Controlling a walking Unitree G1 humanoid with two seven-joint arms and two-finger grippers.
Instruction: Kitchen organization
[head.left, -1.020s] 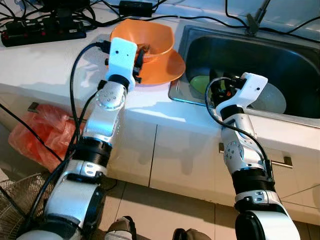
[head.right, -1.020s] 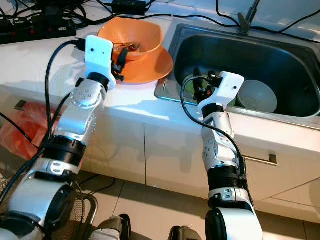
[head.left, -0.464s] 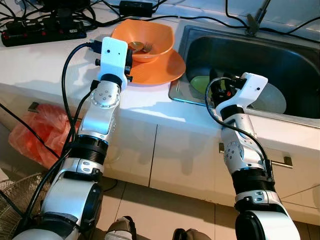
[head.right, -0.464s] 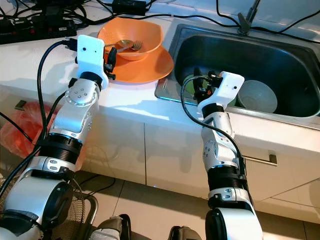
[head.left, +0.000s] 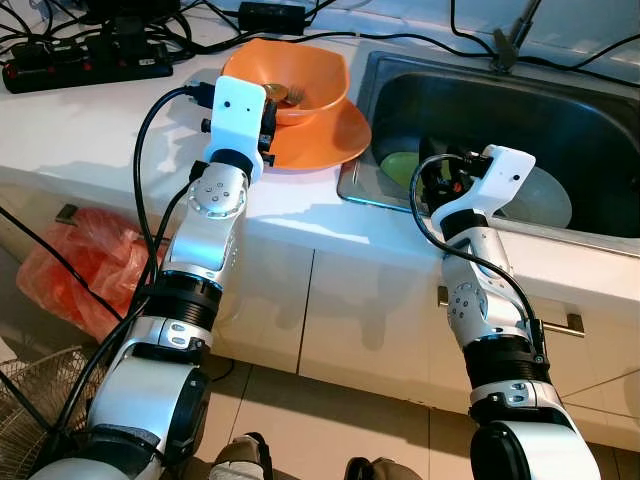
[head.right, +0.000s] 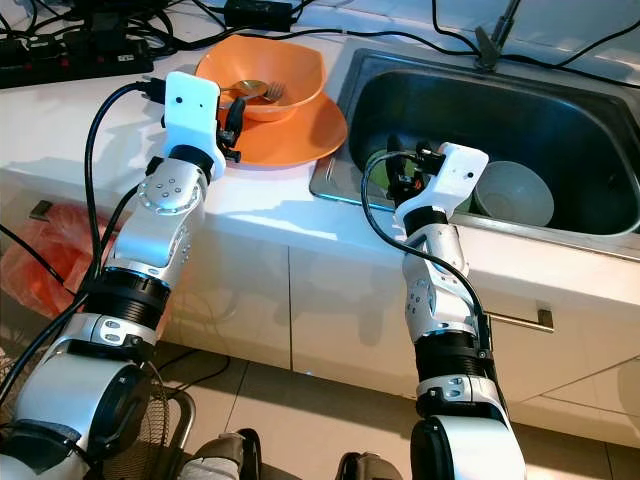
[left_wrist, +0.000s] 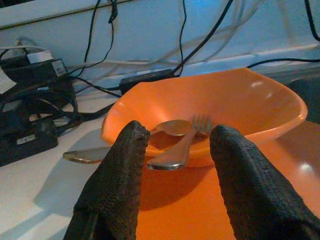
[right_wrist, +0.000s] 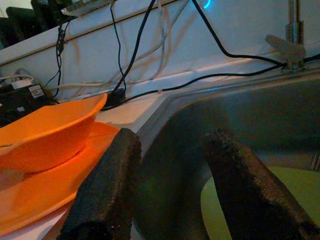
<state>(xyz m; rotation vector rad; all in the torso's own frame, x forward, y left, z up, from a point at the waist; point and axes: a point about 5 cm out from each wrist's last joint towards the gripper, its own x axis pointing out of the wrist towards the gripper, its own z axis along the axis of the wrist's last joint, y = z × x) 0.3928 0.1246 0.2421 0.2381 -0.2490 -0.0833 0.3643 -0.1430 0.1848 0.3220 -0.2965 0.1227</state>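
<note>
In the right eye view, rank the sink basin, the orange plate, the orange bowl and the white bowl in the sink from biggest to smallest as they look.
1. Sink basin, clearly the largest.
2. Orange plate, its left edge hidden by the left arm.
3. Orange bowl, sitting on the plate.
4. White bowl, smallest, though partly hidden behind the right wrist.

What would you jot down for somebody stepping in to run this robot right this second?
Left gripper: open, empty, at the rim of the orange plastic bowl, fingers either side of the metal fork and spoon lying in it.
Right gripper: open, empty, at the near edge of the steel sink.
The bowl stands on an orange plate on the white counter. In the sink lie a green plate and a white bowl.
Done: nothing lifted yet.
Left: probably grip the cutlery, then sort the dishes.
</note>
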